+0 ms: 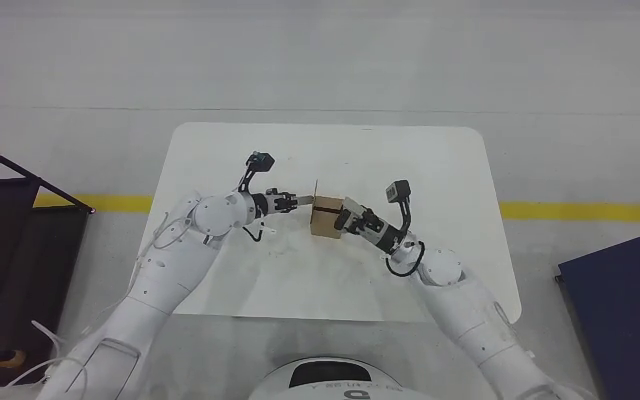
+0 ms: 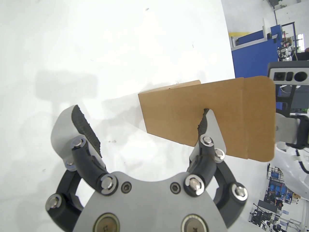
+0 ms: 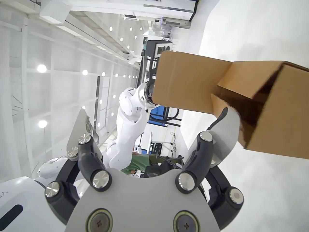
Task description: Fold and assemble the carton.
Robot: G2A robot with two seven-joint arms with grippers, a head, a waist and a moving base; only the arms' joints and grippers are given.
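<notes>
Fingers (image 2: pixel 87 129) of the left end effector (image 2: pixel 142 109) stand spread wide, released, with nothing between them. One ribbed pad hangs over bare counter (image 2: pixel 120 37). The tip of the other lies close in front of the carton's lid panel (image 2: pixel 173 112); whether it touches I cannot tell. The right end effector (image 3: pixel 154 109) is likewise released and wide apart, one finger out in free air, the other with its tip at the edge of the carton's open mouth.

The carton (image 1: pixel 327 218), brown cardboard, sits on the counter near its middle, between the two end effectors. Its open mouth faces up, with a small inner flap (image 3: pixel 248 78) bent partway across the opening. On one side the lid panel rises upright, broadside to the left end effector. From above it reads as a thin edge running away from the robot. A tuck flap (image 2: pixel 259 119) with rounded corners ends that panel, creased but not folded over. From above the body looks nearly square, so I cannot tell its long axis.

The upright panel stands between the left end effector and the carton's body. Beyond the counter a yellow line (image 1: pixel 570 211) crosses the floor, and a blue panel (image 1: pixel 610 320) lies off the robot's right side.
</notes>
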